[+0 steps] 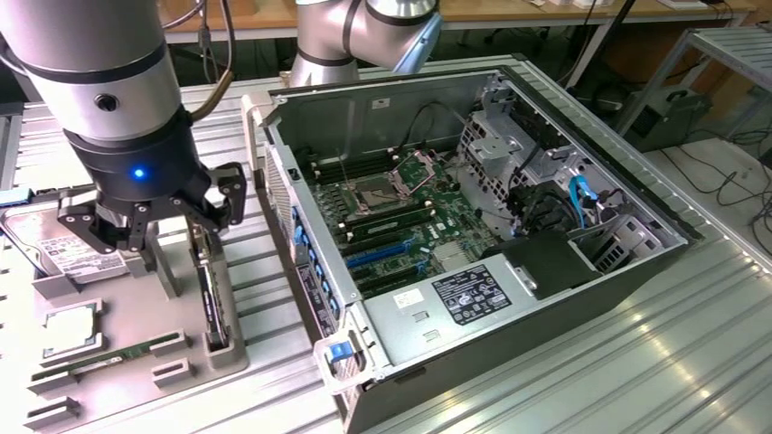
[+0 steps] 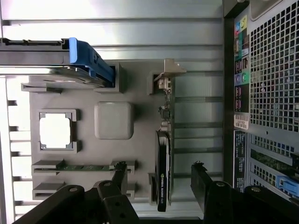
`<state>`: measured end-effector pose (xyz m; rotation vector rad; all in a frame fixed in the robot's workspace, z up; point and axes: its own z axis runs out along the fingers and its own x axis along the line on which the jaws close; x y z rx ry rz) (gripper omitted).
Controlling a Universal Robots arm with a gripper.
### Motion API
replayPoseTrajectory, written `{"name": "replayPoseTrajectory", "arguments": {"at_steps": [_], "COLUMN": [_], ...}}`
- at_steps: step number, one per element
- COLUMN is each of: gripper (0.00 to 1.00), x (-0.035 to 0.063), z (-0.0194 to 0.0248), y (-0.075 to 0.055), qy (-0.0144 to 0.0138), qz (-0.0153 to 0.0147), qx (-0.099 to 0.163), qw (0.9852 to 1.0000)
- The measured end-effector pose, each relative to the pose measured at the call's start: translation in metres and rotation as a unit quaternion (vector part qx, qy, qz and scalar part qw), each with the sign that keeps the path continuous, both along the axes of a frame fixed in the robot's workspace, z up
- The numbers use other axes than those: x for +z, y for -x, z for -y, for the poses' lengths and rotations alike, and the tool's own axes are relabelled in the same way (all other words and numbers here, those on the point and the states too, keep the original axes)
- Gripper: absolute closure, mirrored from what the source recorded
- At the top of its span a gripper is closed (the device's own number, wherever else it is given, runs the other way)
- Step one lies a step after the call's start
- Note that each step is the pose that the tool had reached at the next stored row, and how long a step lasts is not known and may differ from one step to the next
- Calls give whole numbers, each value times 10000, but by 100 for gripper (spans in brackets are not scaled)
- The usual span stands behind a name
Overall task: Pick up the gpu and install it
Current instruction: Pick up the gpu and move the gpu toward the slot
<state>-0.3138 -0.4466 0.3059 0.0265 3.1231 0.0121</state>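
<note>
Slatted metal tabletop [image 1: 675,362] is occupied by a grey tray [image 2: 140,93], where the gpu [image 2: 163,154] is stood on edge. It is straddled, untouched, by the wide-spread gripper [image 2: 160,166]. Stiff, light and fragile, it is probably best clamped across its flat faces.

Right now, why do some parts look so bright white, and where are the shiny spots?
In the wrist view, strong light washes the slatted table nearly white, and the chip in the gray tray glares too. In the exterior view, pale reflections streak the same table on the exterior view's right, and a small blue light glows on the arm.
</note>
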Motion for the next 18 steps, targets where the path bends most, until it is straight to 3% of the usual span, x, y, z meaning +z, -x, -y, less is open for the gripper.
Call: {"name": "replayPoseTrajectory", "arguments": {"at_steps": [9, 18], "gripper": [34, 34], "x": [-67, -205], "z": [0, -1], "y": [0, -29], "qy": [3, 21], "qz": [0, 0], "qx": [0, -10], "qw": [10000, 10000]}}
